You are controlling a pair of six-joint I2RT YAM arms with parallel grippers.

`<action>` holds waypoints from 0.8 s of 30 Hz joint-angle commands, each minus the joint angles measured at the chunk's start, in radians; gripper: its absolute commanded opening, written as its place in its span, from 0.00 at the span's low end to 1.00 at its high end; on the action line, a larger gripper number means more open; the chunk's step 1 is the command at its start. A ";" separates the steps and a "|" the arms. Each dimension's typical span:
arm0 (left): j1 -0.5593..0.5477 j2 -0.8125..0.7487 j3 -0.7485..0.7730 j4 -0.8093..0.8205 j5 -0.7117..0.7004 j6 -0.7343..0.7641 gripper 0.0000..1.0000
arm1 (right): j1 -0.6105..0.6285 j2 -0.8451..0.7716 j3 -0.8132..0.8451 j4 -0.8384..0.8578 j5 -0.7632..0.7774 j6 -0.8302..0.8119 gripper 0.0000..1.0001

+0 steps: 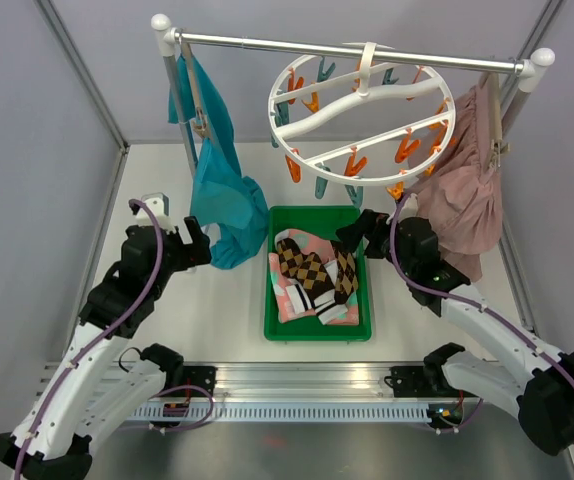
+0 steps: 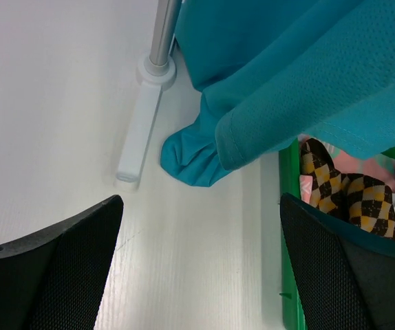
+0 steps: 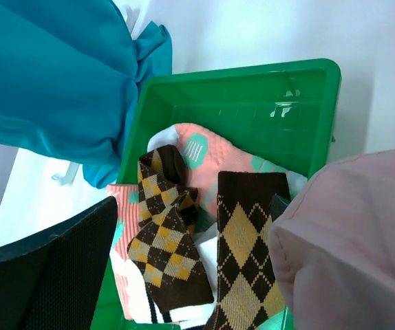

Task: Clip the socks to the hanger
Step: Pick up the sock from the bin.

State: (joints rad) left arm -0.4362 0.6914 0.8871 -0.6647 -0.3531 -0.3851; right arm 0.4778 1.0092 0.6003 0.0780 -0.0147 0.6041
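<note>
The socks lie heaped in a green bin: brown argyle ones on top, pink ones with mint patches below, and a white one with black stripes at the bottom. The hanger, a round white ring with orange and teal clips, hangs from the rail above the bin. My right gripper hovers open over the bin's far right corner, above the socks; its right finger is mostly hidden by pink cloth. My left gripper stands open over bare table, left of the bin.
A teal garment hangs from the rail at the left, its hem draped at the bin's left rim. A dusty-pink skirt hangs at the right, close against my right wrist. The rack's post and foot stand beyond my left gripper.
</note>
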 commanded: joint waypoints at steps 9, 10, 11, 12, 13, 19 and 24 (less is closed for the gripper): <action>-0.006 -0.027 -0.043 0.059 0.216 -0.052 1.00 | 0.004 -0.014 0.015 -0.017 -0.048 -0.089 0.98; -0.006 -0.024 -0.054 0.068 0.235 -0.067 1.00 | 0.010 -0.006 0.016 -0.018 -0.044 -0.093 0.98; -0.012 -0.020 -0.065 0.077 0.252 -0.078 1.00 | 0.018 0.003 0.022 -0.021 -0.038 -0.098 0.98; -0.018 -0.020 -0.091 0.100 0.273 -0.086 1.00 | 0.042 0.028 0.042 -0.027 -0.030 -0.108 0.97; -0.027 -0.021 -0.103 0.114 0.273 -0.103 1.00 | 0.060 0.040 0.053 -0.047 -0.001 -0.113 0.96; -0.183 0.006 -0.168 0.186 0.226 -0.169 0.98 | 0.202 0.120 0.088 -0.066 0.133 -0.135 0.83; -0.263 0.022 -0.214 0.249 0.181 -0.189 0.96 | 0.298 0.161 0.107 -0.072 0.251 -0.153 0.74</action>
State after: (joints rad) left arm -0.6670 0.7120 0.6945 -0.5110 -0.1371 -0.5171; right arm 0.7296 1.1564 0.6594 0.0097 0.1265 0.4770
